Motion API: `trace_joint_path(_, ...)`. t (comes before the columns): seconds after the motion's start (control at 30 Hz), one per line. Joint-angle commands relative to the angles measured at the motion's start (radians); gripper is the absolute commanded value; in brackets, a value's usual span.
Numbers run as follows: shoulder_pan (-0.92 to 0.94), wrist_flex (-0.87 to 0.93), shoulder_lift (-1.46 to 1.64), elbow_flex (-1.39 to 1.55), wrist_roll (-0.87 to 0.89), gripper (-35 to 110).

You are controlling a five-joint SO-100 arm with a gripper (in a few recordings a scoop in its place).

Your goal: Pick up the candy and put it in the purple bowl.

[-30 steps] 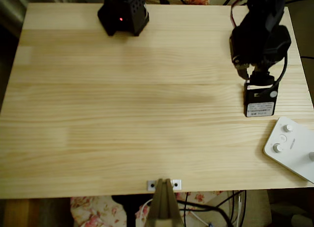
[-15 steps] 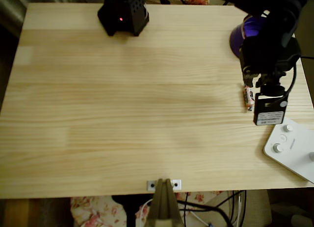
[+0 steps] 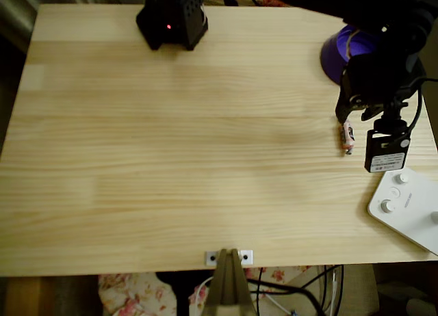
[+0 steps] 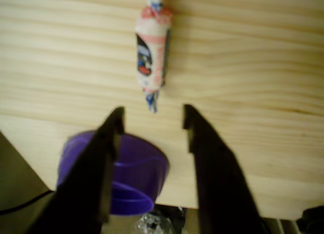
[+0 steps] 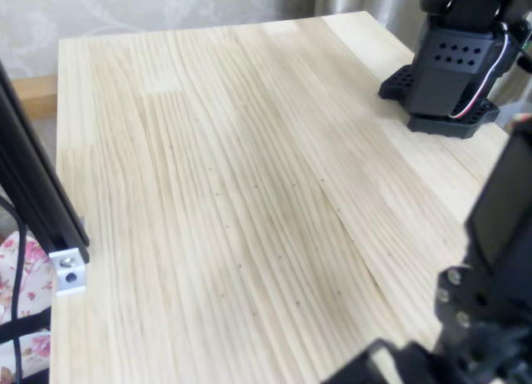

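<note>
Poised above the wooden table (image 4: 263,51), the gripper (image 4: 152,117) stands open with nothing between its two dark fingers (image 4: 109,138), whose tips sit to either side of the near twisted end of the candy (image 4: 151,54) in the wrist view without touching it. That sweet lies flat on the bare wood, lengthwise along the line the fingers point, its pinkish-white wrapper marked with a dark patch and red lettering; in the overhead view it shows as a small sliver (image 3: 347,137) near the right edge of the table, just left of the arm's wrist. The purple bowl (image 4: 124,176) appears behind the fingertips in the wrist view, at the table's edge, and in the overhead view (image 3: 339,53) it sits near the top right corner, partly covered by the arm and close to the candy. By its looks the candy is very light, with a firm little body inside a smooth wrapper that may slide on the wood or slip between hard fingers; the twisted ends are thin and floppy and would give a poor hold. The plump middle of the body, across its narrow width, looks the best place to pinch, so the fingers probably need to reach further along it before they shut. A gentle squeeze should do, since little weight is involved.
</note>
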Motion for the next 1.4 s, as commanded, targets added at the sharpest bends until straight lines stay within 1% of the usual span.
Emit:
trace_joint_path(0.0, -0.012, 0.021, 0.048, -0.107, -0.003, 21)
trace_joint_path(0.17, -0.020, 0.014, 0.040, -0.112, -0.012, 26)
trace_joint_path(0.9, -0.037, -0.143, -0.028, -0.112, -0.012, 26)
trace_joint_path(1.23, -0.041, -0.141, -0.057, -0.114, 0.003, 27)
trace_joint_path(1.37, -0.040, -0.083, -0.106, -0.193, 0.008, 30)
